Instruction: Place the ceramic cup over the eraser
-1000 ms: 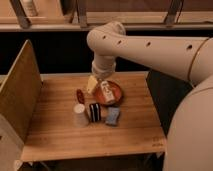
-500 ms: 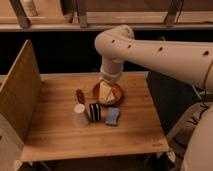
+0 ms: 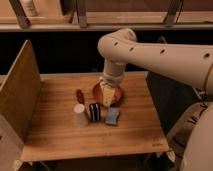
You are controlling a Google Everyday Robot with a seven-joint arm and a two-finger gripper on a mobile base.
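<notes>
The ceramic cup (image 3: 80, 114) is a small off-white tapered cup standing on the wooden table (image 3: 60, 135). The eraser (image 3: 94, 112), a black block with white stripes, stands upright just to its right, close to or touching it. My gripper (image 3: 107, 96) hangs from the big white arm over the reddish-brown round dish (image 3: 116, 91), behind and to the right of the eraser. It holds nothing that I can see.
A light blue rectangular pad (image 3: 112, 116) lies right of the eraser. A small dark red oval piece (image 3: 79, 95) lies behind the cup. A wooden side panel (image 3: 19, 95) walls the table's left edge. A dark gap and a shelf lie behind.
The arm has swung to the right and its gripper has shifted slightly over the dish. The cup, eraser and pad have not moved.
</notes>
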